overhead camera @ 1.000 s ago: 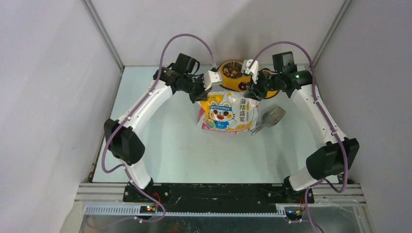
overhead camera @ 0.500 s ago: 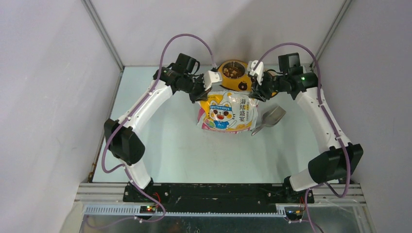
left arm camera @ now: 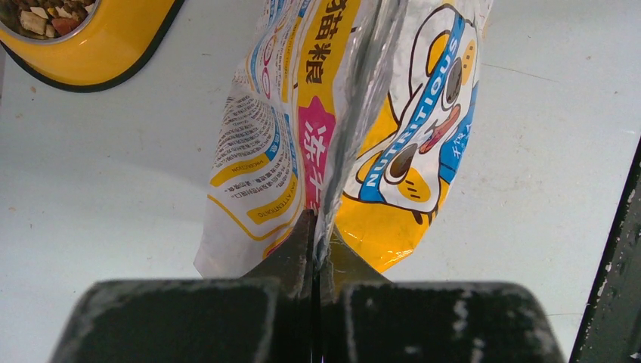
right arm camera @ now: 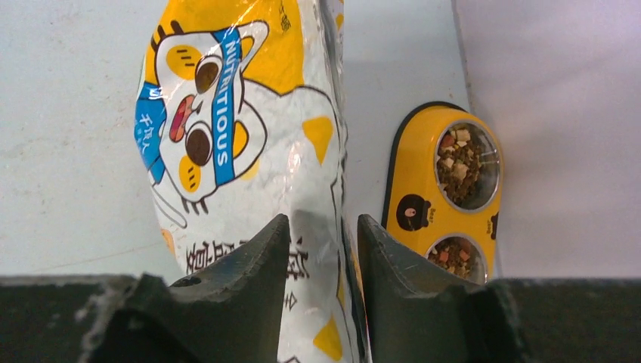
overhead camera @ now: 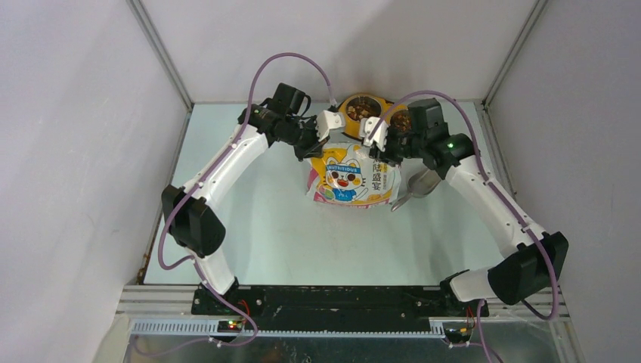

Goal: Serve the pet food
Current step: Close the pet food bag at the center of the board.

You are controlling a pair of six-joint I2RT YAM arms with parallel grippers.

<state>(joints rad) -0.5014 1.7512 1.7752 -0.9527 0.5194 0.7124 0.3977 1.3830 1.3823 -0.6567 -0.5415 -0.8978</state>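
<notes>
The pet food bag [overhead camera: 349, 179], glossy with a cartoon cat, stands tilted on the table in front of the yellow feeder [overhead camera: 344, 112]. Brown kibble [overhead camera: 363, 109] fills both feeder bowls. My left gripper [overhead camera: 320, 148] is shut on the bag's [left arm camera: 332, 113] upper left corner, pinching its edge between the fingertips [left arm camera: 298, 246]. My right gripper [overhead camera: 377, 146] is open at the bag's upper right. In the right wrist view its fingers [right arm camera: 264, 249] straddle the bag's [right arm camera: 242, 136] top edge, with the feeder [right arm camera: 412, 189] and kibble [right arm camera: 459, 168] just beyond.
A grey metal scoop [overhead camera: 422, 181] lies on the table right of the bag, under my right forearm. White walls close the table at the back and on both sides. The feeder's corner [left arm camera: 98, 53] shows at the left wrist view's top left.
My right gripper has turned and shifted slightly left at the bag's upper right edge, uncovering part of the feeder's right bowl. The left gripper and the bag have stayed put.
</notes>
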